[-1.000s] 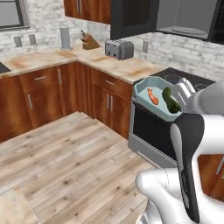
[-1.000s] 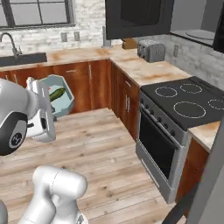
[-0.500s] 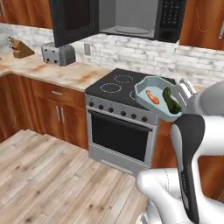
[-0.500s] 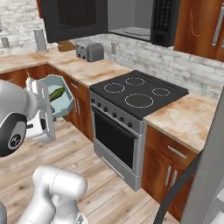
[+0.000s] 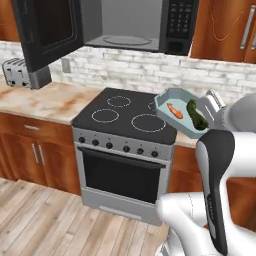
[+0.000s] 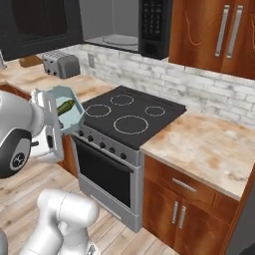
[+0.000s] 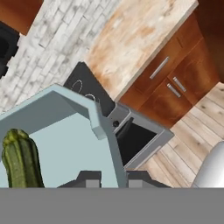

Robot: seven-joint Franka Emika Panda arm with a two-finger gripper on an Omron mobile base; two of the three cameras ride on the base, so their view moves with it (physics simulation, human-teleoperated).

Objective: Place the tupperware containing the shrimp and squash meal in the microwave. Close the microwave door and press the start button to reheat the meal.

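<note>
So far you have the tupperware (image 5: pixel 181 113) lifted and carried in front of the stove (image 5: pixel 126 117); nothing else is finished. From the left base view, the shrimp (image 5: pixel 174 110) and the squash (image 5: pixel 197 115) lie side by side in the tray, which hangs over the stove's right edge, well below the microwave (image 5: pixel 134 25). The microwave door (image 5: pixel 47 31) stands swung open to the left and the turntable is bare.

From the right base view, the tray sits tilted against the hand, just beside the stove front, with the squash showing.

From the hand view, the gripper (image 7: pixel 108 177) is clamped on the tray's rim, one finger on each side of the wall.

You have yet to raise the tray into the cavity, release it, shut the door and press start.
</note>
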